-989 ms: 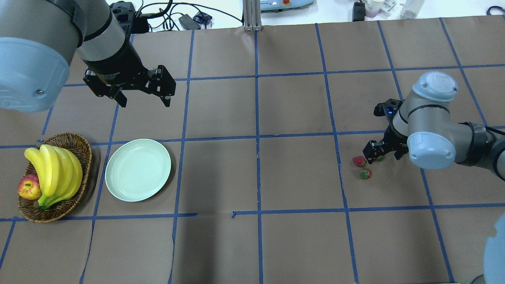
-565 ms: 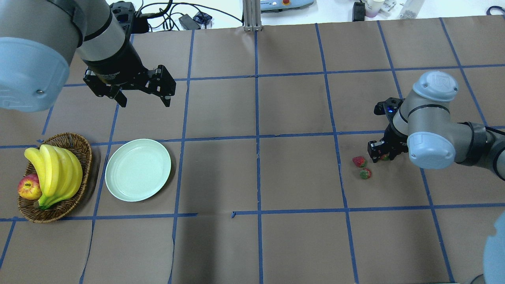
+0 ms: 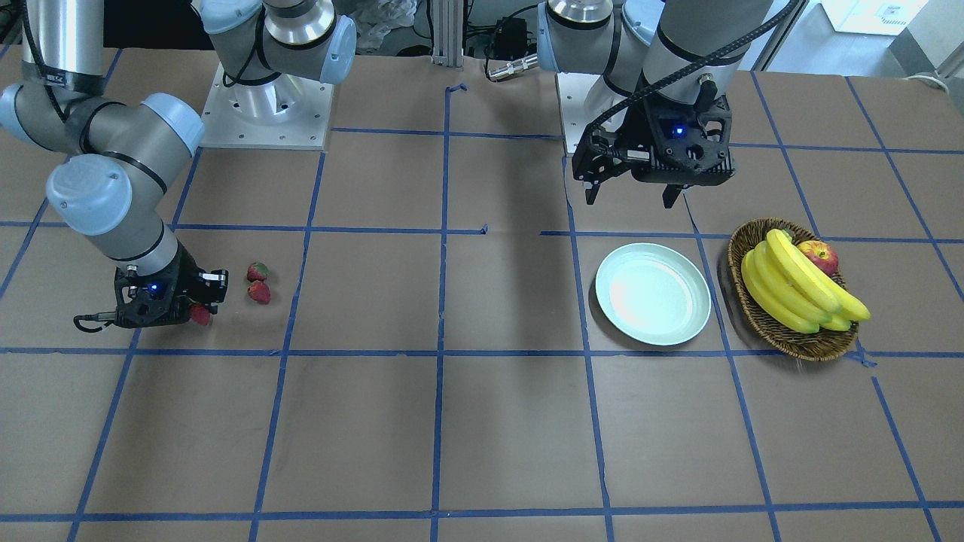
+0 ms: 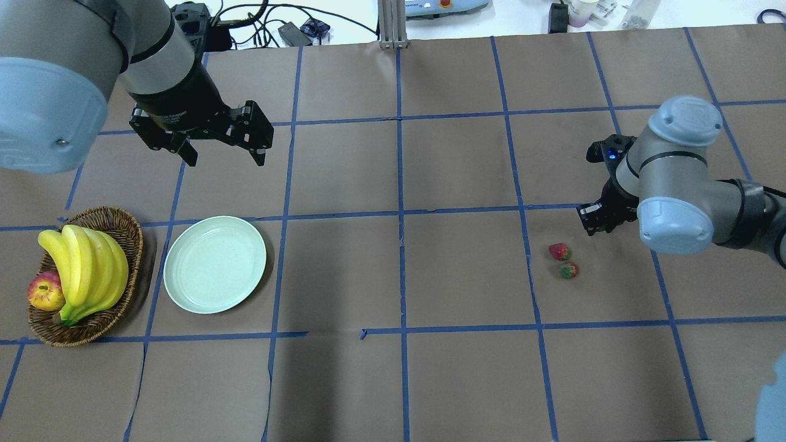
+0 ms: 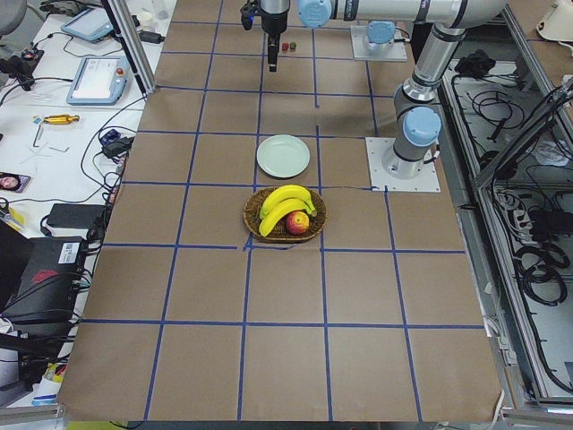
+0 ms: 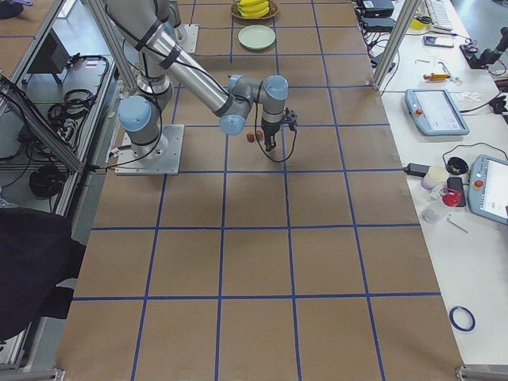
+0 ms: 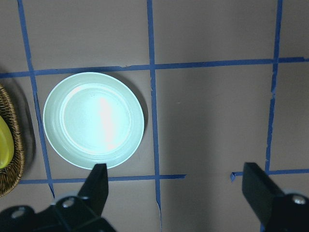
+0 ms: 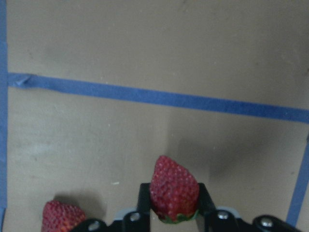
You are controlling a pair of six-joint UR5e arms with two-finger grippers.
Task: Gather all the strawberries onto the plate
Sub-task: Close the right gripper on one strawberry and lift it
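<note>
Strawberry (image 8: 174, 188), first of three: clamped between the closed fingers of the right gripper (image 3: 202, 305), tip pointing outward and green cap tucked back toward the palm. It looks lifted off the paper, since its shadow falls apart from it. Change against the earlier overhead frames: the gripper was then low beside the other two fruits, with its fingers around this one. It has since risen and drawn off toward the edge opposite the robot, taking the fruit along, so the pick appears secured and the carry is the step in hand. Loose strawberry (image 4: 559, 251) and its neighbour (image 4: 568, 270): unmoved, just beside each other near the table's right end, about midway between the long edges. Plate (image 4: 215, 264): empty, unmoved, near the left end and well apart from all three fruits, so none of the task is complete and a long crossing remains. Left gripper (image 4: 226, 161): fingers spread wide, holding nothing, hanging as before above the paper on the plate's far side. Basket (image 4: 132, 236) with bananas (image 4: 86, 270) and apple (image 4: 44, 292): at the left end, undisturbed.
</note>
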